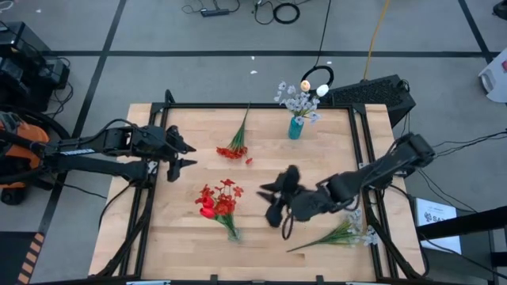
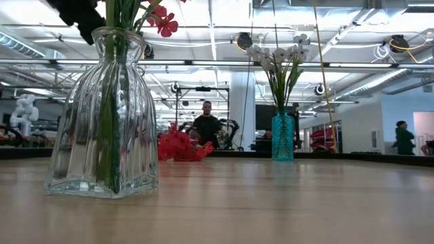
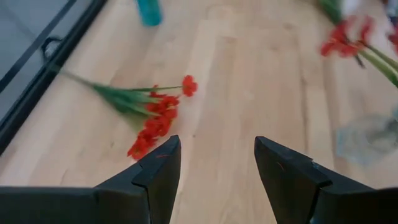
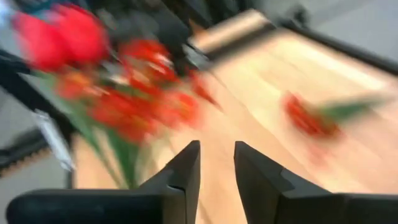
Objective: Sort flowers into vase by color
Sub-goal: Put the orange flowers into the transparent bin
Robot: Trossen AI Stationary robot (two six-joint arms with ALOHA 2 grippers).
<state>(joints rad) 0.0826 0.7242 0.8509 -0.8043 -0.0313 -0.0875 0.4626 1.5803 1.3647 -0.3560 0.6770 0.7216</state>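
A clear ribbed glass vase [image 2: 102,115] stands near the table's middle and holds red flowers [image 1: 219,199]. My right gripper [image 1: 271,204] hovers just to its right, narrowly open with nothing between its fingers [image 4: 217,149]; the red blooms [image 4: 124,93] show at the upper left of its wrist view. A teal vase [image 1: 295,127] at the far edge holds white sprays [image 1: 297,99]. One red blossom stem [image 1: 234,145] lies flat on the wood. My left gripper [image 1: 184,155] waits open at the left, pointing toward that stem [image 3: 155,115].
A stem of green leaves and pale sprays [image 1: 341,233] lies flat by the table's near right corner, under my right arm. A black frame [image 1: 261,105] rims the table. People stand in the room beyond the far edge [image 2: 205,125].
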